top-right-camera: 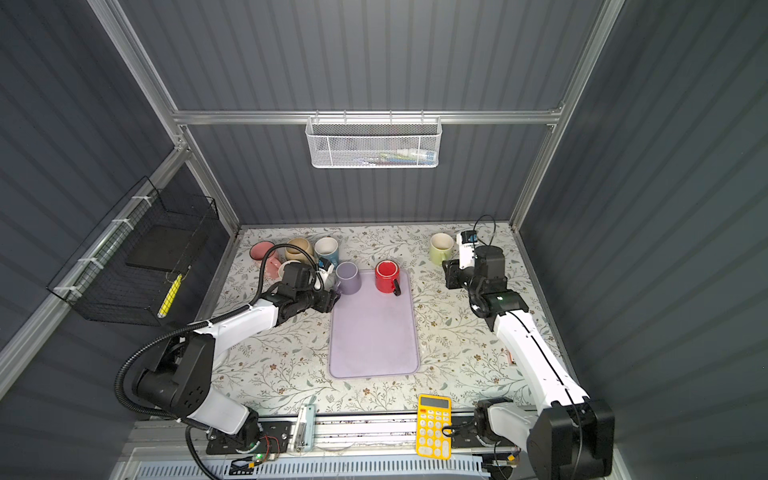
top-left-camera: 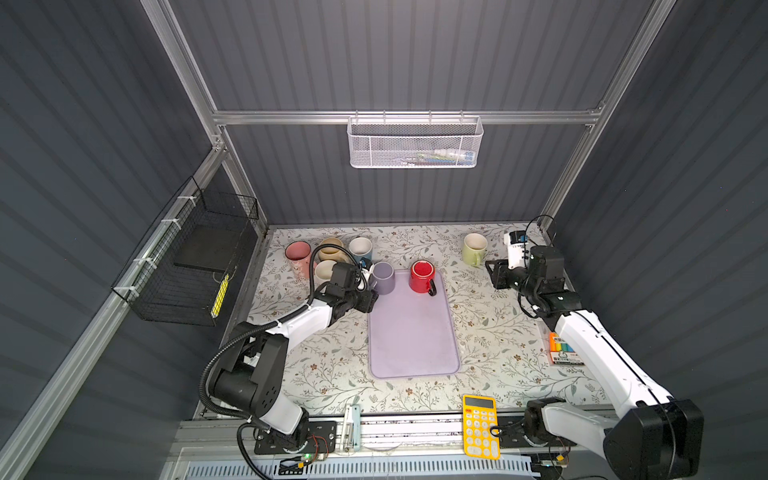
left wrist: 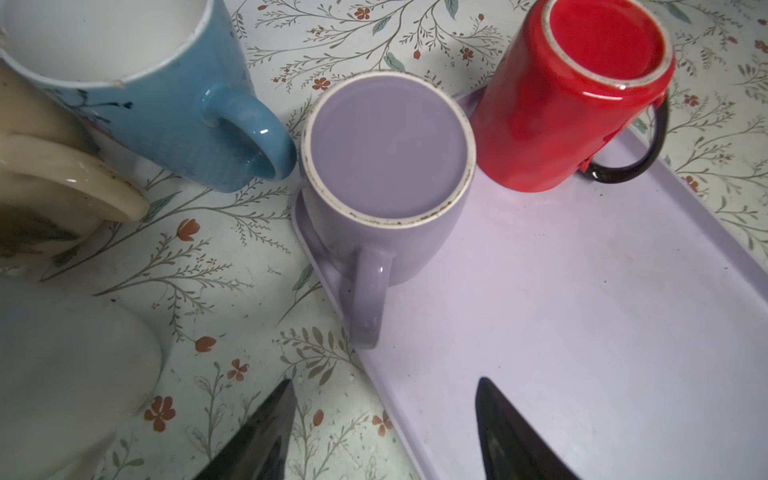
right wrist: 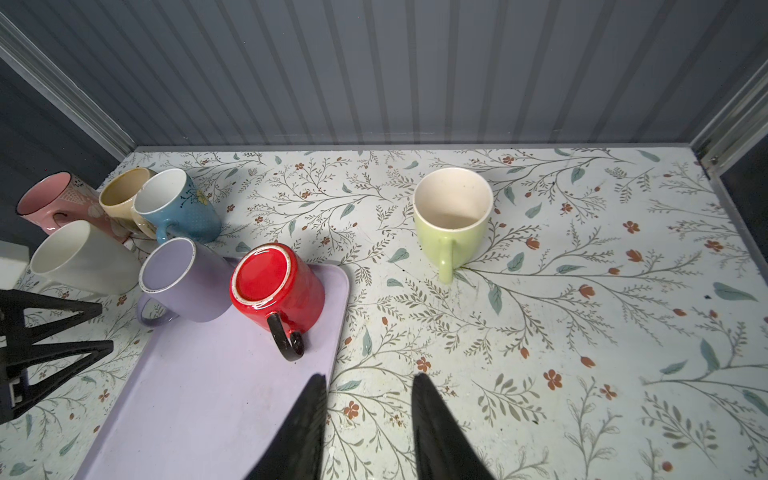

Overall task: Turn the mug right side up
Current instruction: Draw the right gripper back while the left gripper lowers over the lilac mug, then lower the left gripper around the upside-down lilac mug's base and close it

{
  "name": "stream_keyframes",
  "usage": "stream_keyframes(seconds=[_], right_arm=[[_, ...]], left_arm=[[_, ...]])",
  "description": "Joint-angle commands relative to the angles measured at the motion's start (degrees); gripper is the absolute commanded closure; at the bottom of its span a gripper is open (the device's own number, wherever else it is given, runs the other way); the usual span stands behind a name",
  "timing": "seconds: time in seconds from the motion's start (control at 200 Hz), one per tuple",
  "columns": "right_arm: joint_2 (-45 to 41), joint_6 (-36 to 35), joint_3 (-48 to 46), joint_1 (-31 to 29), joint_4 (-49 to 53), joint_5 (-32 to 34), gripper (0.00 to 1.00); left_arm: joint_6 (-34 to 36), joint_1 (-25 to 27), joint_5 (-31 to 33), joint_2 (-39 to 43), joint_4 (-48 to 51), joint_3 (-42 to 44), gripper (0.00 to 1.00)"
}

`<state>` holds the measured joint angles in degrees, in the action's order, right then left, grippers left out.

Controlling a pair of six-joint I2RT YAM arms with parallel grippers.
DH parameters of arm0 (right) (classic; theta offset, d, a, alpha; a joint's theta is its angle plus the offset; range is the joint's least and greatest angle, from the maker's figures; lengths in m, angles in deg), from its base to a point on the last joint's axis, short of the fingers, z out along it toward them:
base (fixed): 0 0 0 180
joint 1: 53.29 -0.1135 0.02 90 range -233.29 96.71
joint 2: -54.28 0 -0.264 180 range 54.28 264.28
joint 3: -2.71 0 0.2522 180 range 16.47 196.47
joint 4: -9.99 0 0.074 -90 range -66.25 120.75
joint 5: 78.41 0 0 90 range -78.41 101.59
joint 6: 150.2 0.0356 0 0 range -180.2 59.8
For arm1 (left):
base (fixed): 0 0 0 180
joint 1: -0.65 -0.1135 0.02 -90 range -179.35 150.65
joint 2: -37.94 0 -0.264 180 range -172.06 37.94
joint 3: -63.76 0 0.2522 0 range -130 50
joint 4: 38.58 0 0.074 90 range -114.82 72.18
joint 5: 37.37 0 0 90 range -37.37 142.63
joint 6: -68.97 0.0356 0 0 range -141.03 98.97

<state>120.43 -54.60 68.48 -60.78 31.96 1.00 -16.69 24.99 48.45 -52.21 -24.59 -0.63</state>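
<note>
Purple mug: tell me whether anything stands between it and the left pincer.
Nothing visible does. The open left pincer faces the handle of the purple mug across bare tray rim and tablecloth. The blue mug and red mug stand close beside it, not in the path.

Upturned mugs on a tray (left wrist: 602,311)
Base-up: lilac mug (left wrist: 386,166) on the tray's corner, red mug (left wrist: 552,116) just right of it; left gripper (left wrist: 384,386) jaws apart, empty.

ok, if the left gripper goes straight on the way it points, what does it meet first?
Probably the purple mug, handle first: in the left wrist view the handle lies in line between the open jaws of the left gripper. Depth is unclear; nothing shows in between.
</note>
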Motion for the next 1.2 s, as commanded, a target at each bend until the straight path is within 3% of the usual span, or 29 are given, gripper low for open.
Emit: stream_keyframes(seconds=[0.0, 0.205, 0.375, 0.54, 0.931, 1.196], right_arm=[[-0.35, 0.77, -1.12, 0.19, -1.65, -0.91, 0.63], [0.05, 1.09, -1.91, 0.19, -2.49, -0.76, 0.63], [0.03, 0.78, -2.17, 0.28, -2.74, -0.58, 0.63], [0.05, 0.63, -2.09, 0.28, -2.76, -0.31, 0.63], [0.10, 0.66, -1.74, 0.28, -3.03, -0.59, 0.63], [-0.02, 0.70, -1.99, 0.28, -2.97, -0.28, 0.63]], left_arm=[[2.89, 0.16, 1.12, -1.95, -0.89, -2.12, 0.33], [4.44, 0.18, 0.24, -7.31, -1.00, -5.41, 0.43], [3.95, 0.18, -0.93, -9.69, -1.71, -6.72, 0.64], [3.44, 1.09, -1.70, -9.97, -2.16, -6.90, 0.73], [1.88, 5.81, -0.36, -10.47, -3.22, -6.03, 0.75], [-0.24, 5.95, 2.40, -10.29, -2.74, -5.80, 0.56]])
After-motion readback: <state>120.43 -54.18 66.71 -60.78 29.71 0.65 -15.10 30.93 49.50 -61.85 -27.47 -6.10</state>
